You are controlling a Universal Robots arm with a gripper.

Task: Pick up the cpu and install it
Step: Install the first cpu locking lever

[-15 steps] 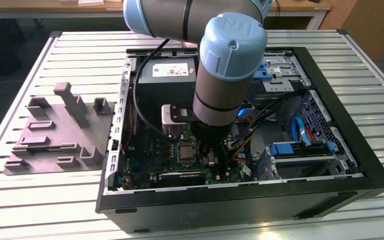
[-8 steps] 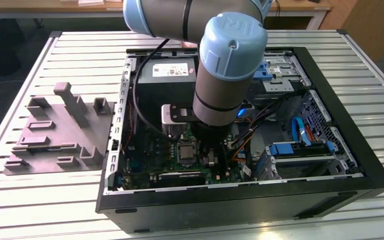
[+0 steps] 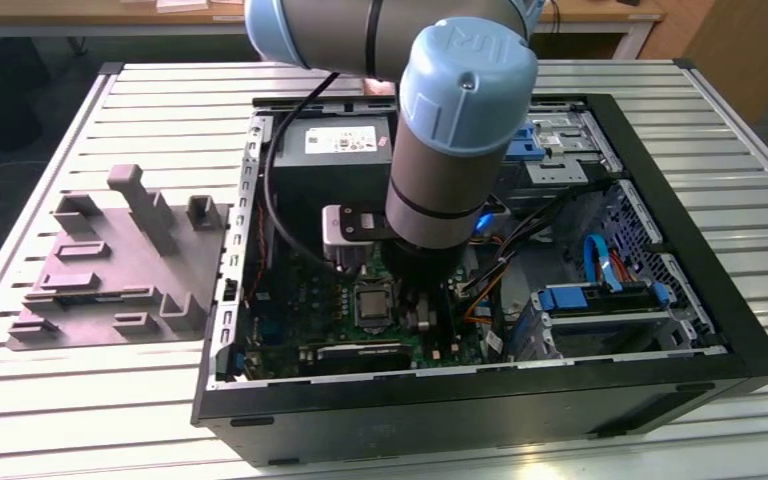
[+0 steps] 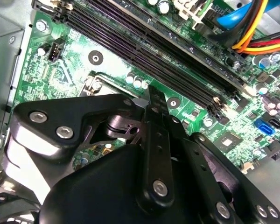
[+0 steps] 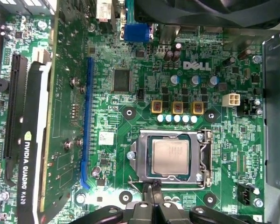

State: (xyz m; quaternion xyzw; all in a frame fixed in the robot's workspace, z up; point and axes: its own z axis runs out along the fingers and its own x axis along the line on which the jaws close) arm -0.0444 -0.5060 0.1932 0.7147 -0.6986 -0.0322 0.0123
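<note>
The cpu point(image 5: 171, 156) had a dull silvery metal top with a faint brushed sheen, set within a socket frame point(image 5: 139, 161) of brighter, shinier metal. The circuit board point(image 5: 130, 107) around it was glossy green, studded with small metallic capacitors. The gripper point(image 4: 151, 95) looked like matt black plastic or coated metal, fastened with shiny steel screws. The arm point(image 3: 458, 150) showed smooth grey metal with satin pale-blue plastic caps. The computer case point(image 3: 491, 405) was matt black, resting on a table point(image 3: 77, 400) of pale ribbed metal slats.
</note>
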